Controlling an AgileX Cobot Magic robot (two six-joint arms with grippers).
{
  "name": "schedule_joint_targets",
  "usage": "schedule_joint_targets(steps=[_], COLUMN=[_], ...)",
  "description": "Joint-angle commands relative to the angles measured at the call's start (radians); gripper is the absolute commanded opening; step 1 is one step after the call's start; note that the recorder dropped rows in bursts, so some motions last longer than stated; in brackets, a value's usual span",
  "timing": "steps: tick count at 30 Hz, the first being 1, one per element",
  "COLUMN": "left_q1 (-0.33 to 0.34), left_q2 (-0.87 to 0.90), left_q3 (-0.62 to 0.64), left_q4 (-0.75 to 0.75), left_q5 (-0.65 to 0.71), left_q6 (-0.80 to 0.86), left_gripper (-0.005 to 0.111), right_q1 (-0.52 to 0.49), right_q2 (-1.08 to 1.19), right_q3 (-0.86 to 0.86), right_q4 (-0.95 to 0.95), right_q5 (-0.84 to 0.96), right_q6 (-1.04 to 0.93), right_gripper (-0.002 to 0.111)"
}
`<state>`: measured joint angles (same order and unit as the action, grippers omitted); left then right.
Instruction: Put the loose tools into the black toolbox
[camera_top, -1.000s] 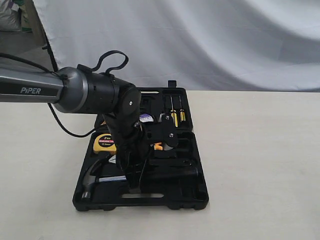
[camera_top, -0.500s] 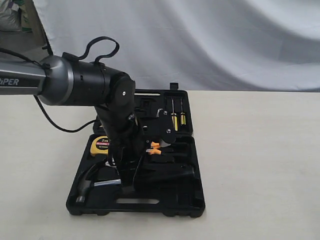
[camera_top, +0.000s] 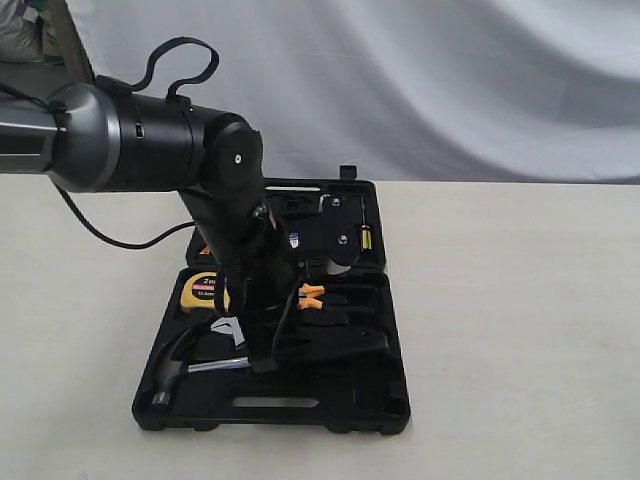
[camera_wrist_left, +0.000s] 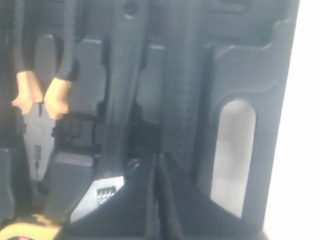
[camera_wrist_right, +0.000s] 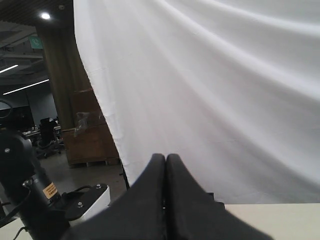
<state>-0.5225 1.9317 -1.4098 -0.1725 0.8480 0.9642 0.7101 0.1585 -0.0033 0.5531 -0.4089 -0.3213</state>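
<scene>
Surface: a pale cream tabletop (camera_top: 520, 330), smooth and matt, filling the near part of the exterior view
Backdrop: a white draped cloth (camera_top: 450, 80) hangs in folds along the table's far edge
Room: the right wrist view shows a dim hall past the cloth's edge, with ceiling lights and a brown wooden column (camera_wrist_right: 60, 90)
Left arm: a grey and black robot arm (camera_top: 130, 140) reaches in from the left and bends down over the case
Left gripper (camera_wrist_left: 156, 160): jaws pressed together with nothing between them; the tips are down in the near half of the case, just beside the hammer's handle, and whether they touch it cannot be told
Right gripper (camera_wrist_right: 165, 159): jaws pressed together and empty, raised and pointing at the white cloth; out of the exterior view
Toolbox: a large black moulded plastic toolbox (camera_top: 390, 390) lies open left of the table's middle, both halves flat, its slot handle at the near edge
Hammer: a steel claw hammer with long black handle (camera_top: 175, 370) lies in the near half, head at the near left, handle running right under the arm
Wrench: a small silver adjustable wrench (camera_wrist_left: 102, 192) lies in the near half beside the hammer's handle
Tape roll: a black tape roll with blue-white label (camera_top: 293, 240) sits in the far half, mostly hidden by the arm
Other tools: a yellow tape measure (camera_top: 203, 290) at the left of the near half, orange-handled pliers (camera_top: 312, 294) near its middle, yellow-handled screwdrivers (camera_top: 365, 238) in the far half
</scene>
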Motion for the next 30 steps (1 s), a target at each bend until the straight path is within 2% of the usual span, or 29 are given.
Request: schedule_joint_targets(steps=[1,15,30], left_q1=[0.0,0.0,0.0], left_q2=[0.023,0.175,0.081], left_q3=[0.007,0.007,0.007], left_q4=[-0.075,-0.102,-0.092], left_q5=[0.005,0.003,0.05], left_q6=[0.059,0.083,0.081], left_gripper=[0.001,0.001,0.001], right_q1=[-0.003,-0.003,-0.003], right_q2=[-0.007,-0.007,-0.007], right_q3=[0.003,0.003,0.003], right_q4=[-0.013,-0.013,-0.013], right_q5=[0.0,0.0,0.0], right_q6=[-0.004,-0.004,-0.004], right_gripper=[0.0,0.0,0.0])
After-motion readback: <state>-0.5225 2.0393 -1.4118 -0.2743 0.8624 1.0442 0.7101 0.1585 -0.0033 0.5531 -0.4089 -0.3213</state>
